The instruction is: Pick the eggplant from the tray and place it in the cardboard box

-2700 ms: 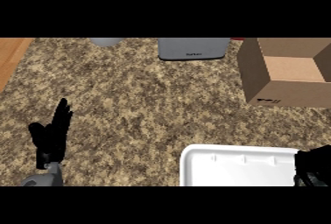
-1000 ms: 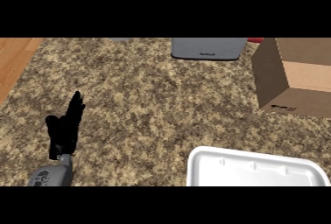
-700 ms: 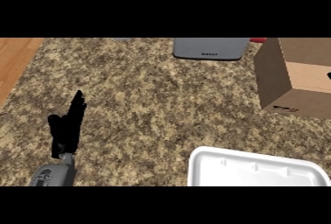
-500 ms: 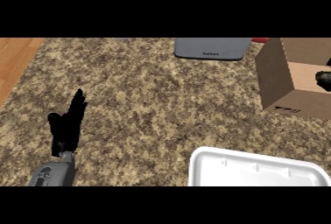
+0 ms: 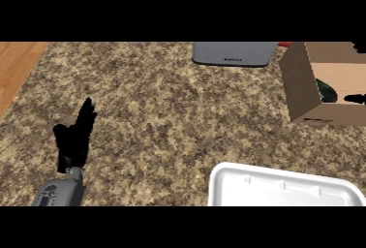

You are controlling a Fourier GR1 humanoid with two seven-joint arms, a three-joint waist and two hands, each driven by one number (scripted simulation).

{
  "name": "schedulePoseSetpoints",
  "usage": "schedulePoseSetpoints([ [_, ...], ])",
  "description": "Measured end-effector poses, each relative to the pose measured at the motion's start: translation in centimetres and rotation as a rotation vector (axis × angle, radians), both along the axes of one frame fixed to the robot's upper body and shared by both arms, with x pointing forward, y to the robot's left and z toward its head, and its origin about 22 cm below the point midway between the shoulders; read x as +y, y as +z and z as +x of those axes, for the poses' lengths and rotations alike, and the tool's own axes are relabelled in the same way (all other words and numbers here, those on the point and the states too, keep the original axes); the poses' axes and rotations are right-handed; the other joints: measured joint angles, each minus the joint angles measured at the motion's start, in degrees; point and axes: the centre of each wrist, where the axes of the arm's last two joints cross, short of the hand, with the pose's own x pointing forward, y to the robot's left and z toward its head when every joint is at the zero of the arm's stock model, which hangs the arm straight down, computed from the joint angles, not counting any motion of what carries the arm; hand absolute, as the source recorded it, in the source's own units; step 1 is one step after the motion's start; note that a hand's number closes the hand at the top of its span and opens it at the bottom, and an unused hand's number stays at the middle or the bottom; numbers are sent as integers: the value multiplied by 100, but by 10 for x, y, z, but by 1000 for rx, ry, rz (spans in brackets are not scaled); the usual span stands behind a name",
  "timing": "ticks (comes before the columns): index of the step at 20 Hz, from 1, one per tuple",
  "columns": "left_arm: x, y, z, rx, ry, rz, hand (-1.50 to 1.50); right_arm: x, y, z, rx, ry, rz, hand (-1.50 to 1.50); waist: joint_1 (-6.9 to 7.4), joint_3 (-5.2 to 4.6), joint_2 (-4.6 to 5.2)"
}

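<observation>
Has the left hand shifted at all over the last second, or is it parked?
No. The left hand stays open, fingers up, at the same spot on the counter, left of the tray.

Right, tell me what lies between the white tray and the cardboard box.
Only bare speckled counter in the head view: nothing sits between the white tray and the cardboard box.

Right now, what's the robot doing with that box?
The white tray at the bottom shows nothing on it. Something dark lies inside the cardboard box at the right, likely the eggplant, with black bits at the edge beside it, maybe the right robot hand, too little to be sure. The left robot hand rests open over the counter, fingers up.
</observation>
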Motion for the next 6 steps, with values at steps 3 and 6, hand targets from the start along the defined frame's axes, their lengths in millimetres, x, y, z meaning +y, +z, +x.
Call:
schedulePoseSetpoints([
  [3, 3, 1, 0, -1, 6, -1, 0, -9, -2, -4, -1, 15, 154, -150, -13, 10, 8],
  [6, 0, 4, 3, -3, 4, -3, 0, -20, 4, -9, 2, -15, 265, -150, -22, 16, 16],
])
